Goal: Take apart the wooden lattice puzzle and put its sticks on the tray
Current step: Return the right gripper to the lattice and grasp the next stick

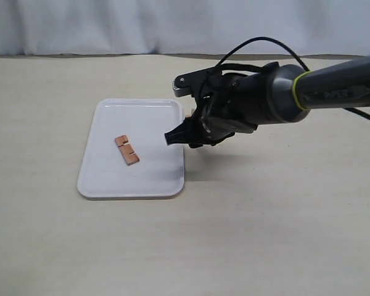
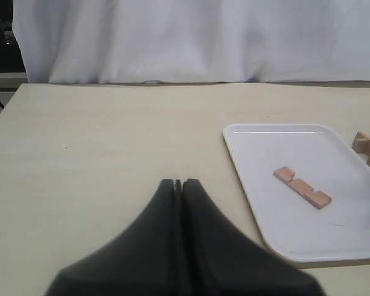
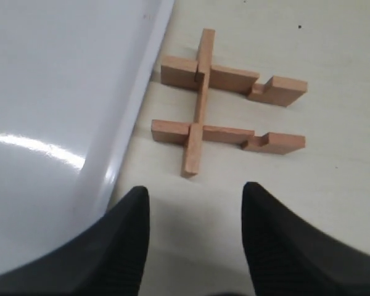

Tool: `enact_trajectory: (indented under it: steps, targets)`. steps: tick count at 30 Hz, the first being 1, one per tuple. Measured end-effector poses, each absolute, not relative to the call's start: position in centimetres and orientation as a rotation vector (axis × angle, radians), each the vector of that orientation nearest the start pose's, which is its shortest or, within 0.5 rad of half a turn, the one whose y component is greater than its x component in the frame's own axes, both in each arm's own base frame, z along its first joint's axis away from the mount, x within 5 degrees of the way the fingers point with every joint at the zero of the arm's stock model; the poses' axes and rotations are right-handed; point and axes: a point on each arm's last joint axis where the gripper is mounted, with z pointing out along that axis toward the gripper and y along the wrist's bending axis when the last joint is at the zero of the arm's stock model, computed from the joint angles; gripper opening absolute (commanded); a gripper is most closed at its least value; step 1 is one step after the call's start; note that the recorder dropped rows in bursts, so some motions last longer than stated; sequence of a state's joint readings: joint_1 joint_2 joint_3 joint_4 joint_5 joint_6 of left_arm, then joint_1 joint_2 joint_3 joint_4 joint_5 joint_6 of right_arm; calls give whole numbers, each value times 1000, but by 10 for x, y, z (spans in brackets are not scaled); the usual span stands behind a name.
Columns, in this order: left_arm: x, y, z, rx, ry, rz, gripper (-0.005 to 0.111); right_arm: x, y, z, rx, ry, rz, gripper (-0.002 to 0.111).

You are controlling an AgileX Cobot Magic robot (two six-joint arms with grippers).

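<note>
One notched stick (image 1: 127, 150) (image 2: 302, 187) lies flat on the white tray (image 1: 111, 179) (image 2: 265, 160). What is left of the wooden lattice puzzle (image 3: 200, 102) (image 2: 369, 147) rests on the table right beside the tray's (image 3: 61, 92) long edge: two parallel sticks joined by one crossing stick. My right gripper (image 3: 196, 191) (image 1: 174, 137) hangs open just short of it, over the tray's edge, with nothing between its fingers. In the exterior view the right arm hides most of the puzzle. My left gripper (image 2: 180, 183) is shut and empty, well away from the tray, and out of the exterior view.
A pale beige tabletop (image 1: 265, 234) surrounds the tray. A white curtain (image 1: 111, 24) hangs along the far edge. The right arm's black cable (image 1: 259, 43) loops above its wrist.
</note>
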State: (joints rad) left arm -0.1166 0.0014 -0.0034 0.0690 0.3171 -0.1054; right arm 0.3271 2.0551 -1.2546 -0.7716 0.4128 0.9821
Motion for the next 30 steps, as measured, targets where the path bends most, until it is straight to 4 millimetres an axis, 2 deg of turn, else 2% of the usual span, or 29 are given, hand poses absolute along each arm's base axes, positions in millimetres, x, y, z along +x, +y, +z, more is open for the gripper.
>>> enact_trajectory:
  steps: [4, 8, 17, 24, 30]
  targets:
    - [54, -4, 186, 54, 1798, -93, 0, 406, 113, 125, 15, 2525, -109, 43]
    - [54, -4, 186, 54, 1798, -93, 0, 411, 115, 126, 25, 2511, -92, 39]
    - [54, -4, 186, 54, 1798, -93, 0, 412, 114, 122, 3, 2512, -113, 39]
    - [54, -4, 186, 54, 1798, -93, 0, 415, 102, 122, 76, 2511, -113, 39]
    - [54, -4, 186, 54, 1798, -93, 0, 417, 105, 114, 62, 2507, -67, 39]
